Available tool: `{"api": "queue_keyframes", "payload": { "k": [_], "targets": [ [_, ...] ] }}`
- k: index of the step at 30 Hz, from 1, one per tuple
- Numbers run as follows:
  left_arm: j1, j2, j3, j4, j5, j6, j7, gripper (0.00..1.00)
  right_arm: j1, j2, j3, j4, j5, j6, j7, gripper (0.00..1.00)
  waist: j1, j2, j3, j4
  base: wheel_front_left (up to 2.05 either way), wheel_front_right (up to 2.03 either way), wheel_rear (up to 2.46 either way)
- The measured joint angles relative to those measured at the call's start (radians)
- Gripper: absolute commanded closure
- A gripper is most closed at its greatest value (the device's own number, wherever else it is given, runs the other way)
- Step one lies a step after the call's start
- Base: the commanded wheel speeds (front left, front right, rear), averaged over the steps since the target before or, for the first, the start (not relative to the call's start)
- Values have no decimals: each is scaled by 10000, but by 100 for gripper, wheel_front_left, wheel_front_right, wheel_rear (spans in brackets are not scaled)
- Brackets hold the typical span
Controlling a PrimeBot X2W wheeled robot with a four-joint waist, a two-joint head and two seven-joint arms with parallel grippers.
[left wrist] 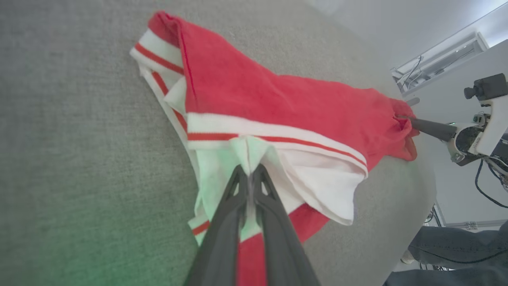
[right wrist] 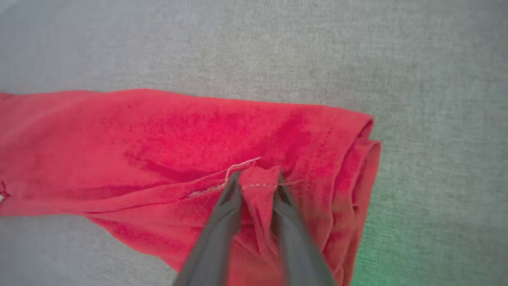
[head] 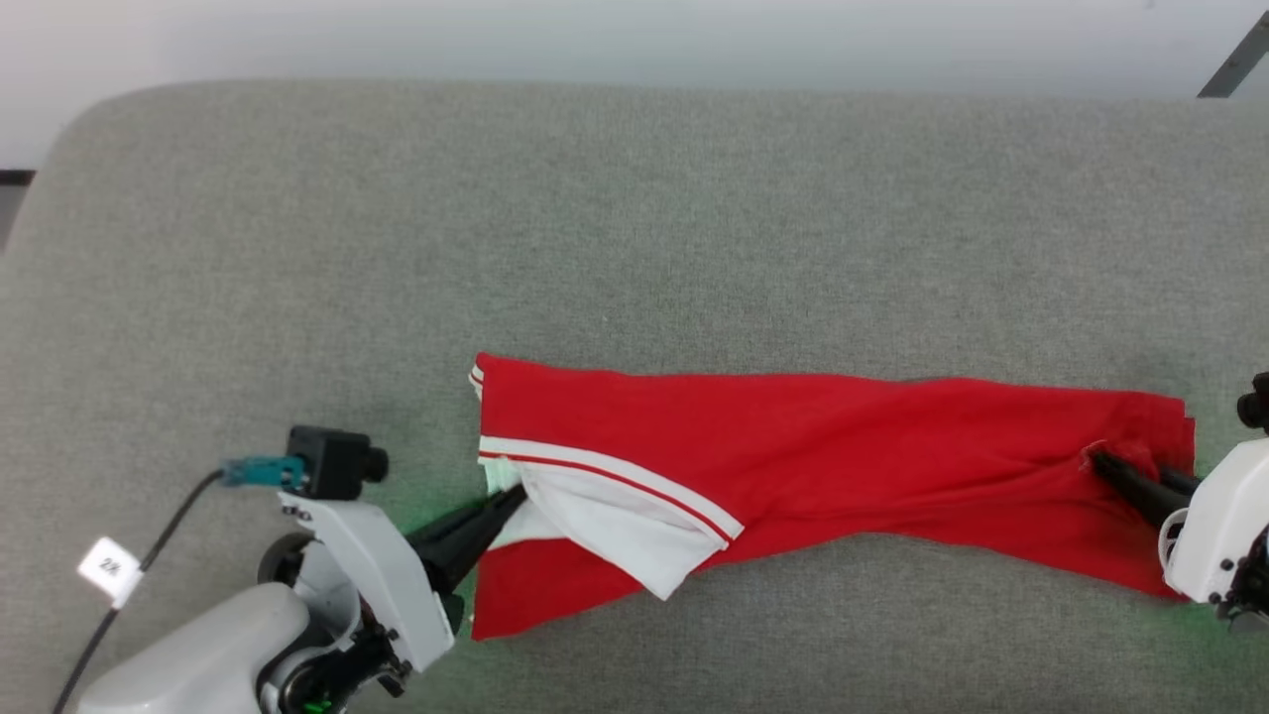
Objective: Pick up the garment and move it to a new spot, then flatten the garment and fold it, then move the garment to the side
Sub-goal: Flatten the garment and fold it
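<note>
The garment [head: 843, 446] stretches from left tool [head: 516, 494] to right tool [head: 1100, 460].

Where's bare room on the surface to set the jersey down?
Free: the wide grey surface band beyond the garment, and the patch left of it, above the left claw. Crowded: the near strip, where the right claw and left claw pinch its ends.
</note>
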State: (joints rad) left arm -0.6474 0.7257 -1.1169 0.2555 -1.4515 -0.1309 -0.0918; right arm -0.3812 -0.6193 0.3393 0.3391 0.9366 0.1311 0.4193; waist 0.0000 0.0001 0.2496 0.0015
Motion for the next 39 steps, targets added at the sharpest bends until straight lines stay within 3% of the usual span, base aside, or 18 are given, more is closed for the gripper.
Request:
{"api": "queue_keyframes", "payload": {
  "k": [7, 10, 13, 20, 28, 33, 39],
  "targets": [
    [196, 65, 255, -88, 98, 0, -1149, 0, 373, -514, -328, -531, 679, 0, -73, 0, 0, 0, -395, 125, 0, 0, 0],
    [557, -140, 671, 169, 775, 119, -1641, 0, 823, -880, -794, -625, 1011, 0, -115, 0, 0, 0, -579, 386, 0, 0, 0],
    [1189, -721, 1421, 236, 1166, 349, -1684, 0, 1267, -1124, -1214, -500, 1170, 0, -144, 0, 0, 0, -683, 633, 0, 0, 0],
    [3185, -2094, 4197, 161, 3149, 430, -1697, 0, 2250, -1360, -2201, -40, 1429, 0, 159, 0, 0, 0, -812, 1244, 0, 0, 0],
    [3938, -2938, 6439, -176, 6497, 696, -1697, 0, 2497, -1315, -2629, 339, 1547, 0, 1400, 0, 0, 0, -867, 1710, 0, 0, 0],
    [4372, -3446, 7428, -583, 8475, 784, -1699, 0, 2125, -1020, -2606, 481, 1231, 0, 2171, 0, 0, 0, -889, 1724, 0, 0, 0],
    [4698, -4063, 8169, -617, 9906, 698, -1699, 0, 1408, -479, -2880, 1083, 520, 0, 2706, 0, -1, 0, -783, 1704, 0, 0, 0]
  ]
}}
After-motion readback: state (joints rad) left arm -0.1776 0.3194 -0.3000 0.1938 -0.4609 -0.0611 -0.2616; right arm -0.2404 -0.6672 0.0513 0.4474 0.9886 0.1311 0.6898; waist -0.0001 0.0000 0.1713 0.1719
